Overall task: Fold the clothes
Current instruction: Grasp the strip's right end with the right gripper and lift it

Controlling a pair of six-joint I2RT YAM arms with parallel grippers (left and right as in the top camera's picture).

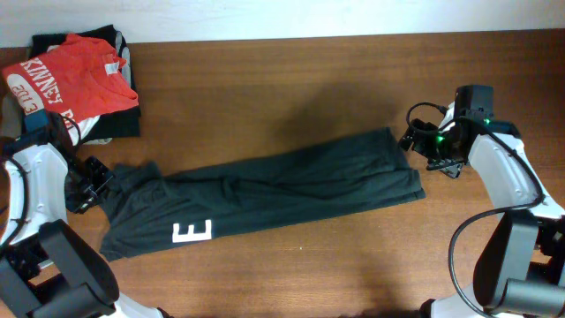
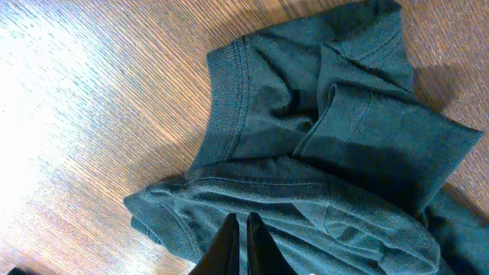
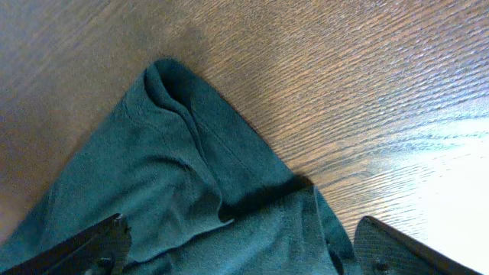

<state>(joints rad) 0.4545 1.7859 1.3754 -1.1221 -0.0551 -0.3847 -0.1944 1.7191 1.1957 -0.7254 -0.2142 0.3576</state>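
The black T-shirt (image 1: pixel 265 190) lies folded into a long strip across the table, with a white "E" (image 1: pixel 192 232) showing near its left end. My left gripper (image 1: pixel 91 183) is at the shirt's left end. In the left wrist view its fingers (image 2: pixel 239 223) are shut, with their tips over the bunched collar and sleeve fabric (image 2: pixel 321 145). My right gripper (image 1: pixel 422 141) is at the shirt's right end. In the right wrist view it is wide open (image 3: pixel 244 252), its fingers either side of the shirt's hem corner (image 3: pixel 191 176), and it holds nothing.
A red T-shirt with white lettering (image 1: pixel 71 75) lies on a pile of dark folded clothes (image 1: pixel 124 124) at the back left corner. Bare wooden table (image 1: pixel 309 79) shows behind the shirt and in front of it. Both arm bases stand at the front corners.
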